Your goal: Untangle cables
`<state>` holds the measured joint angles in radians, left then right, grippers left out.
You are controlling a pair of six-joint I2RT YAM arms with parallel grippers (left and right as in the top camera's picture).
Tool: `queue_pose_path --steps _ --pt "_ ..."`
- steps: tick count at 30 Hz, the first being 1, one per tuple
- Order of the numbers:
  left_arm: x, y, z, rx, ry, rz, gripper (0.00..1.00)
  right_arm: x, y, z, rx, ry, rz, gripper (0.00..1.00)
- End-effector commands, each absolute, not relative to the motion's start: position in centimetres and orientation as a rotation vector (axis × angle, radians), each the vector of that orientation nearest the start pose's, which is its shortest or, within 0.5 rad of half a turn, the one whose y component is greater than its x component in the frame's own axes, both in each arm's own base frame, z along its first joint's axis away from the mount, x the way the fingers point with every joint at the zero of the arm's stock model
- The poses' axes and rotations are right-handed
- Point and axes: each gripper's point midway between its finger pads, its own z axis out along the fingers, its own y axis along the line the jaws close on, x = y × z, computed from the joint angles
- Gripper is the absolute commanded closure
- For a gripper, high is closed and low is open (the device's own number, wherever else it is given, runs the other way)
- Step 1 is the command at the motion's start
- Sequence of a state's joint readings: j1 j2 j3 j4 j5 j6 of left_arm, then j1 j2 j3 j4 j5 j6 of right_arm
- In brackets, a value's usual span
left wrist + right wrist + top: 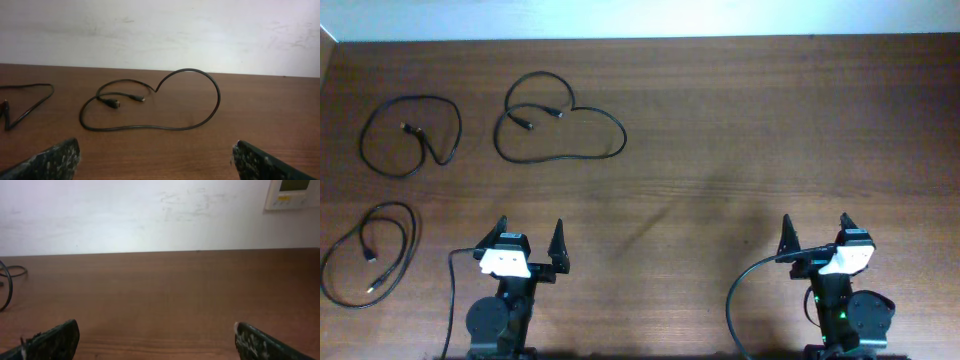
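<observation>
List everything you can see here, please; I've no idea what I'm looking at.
table: one, brown wood, under everything
wall: one, white, behind the table
wall panel: one, off-white, on the wall, upper right of the right wrist view
far-left cable: one, black, open loop, far left
middle cable: one, black, heart-shaped loop, right of that one, apart from it
near-left cable: one, black, coil, near left
arm cables: two, black, thicker, one by each arm
left gripper: one, black, open, empty, near edge
right gripper: one, black, open, empty, near edge
</observation>
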<state>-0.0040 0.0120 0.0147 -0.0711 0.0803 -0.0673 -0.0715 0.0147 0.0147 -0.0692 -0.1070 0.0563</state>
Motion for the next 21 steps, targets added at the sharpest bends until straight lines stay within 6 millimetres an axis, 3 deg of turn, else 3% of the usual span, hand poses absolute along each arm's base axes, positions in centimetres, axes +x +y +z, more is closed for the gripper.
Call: queue_pose_path --steps 1,21 --pt "24.53 -1.64 15.87 0.031 1.64 -0.118 0.01 24.59 0.12 15.96 0.021 1.634 0.083 0.02" --pt "24.53 -1.64 15.87 0.031 1.64 -0.118 0.01 24.59 -0.8 15.73 0.038 1.642 0.016 0.02"
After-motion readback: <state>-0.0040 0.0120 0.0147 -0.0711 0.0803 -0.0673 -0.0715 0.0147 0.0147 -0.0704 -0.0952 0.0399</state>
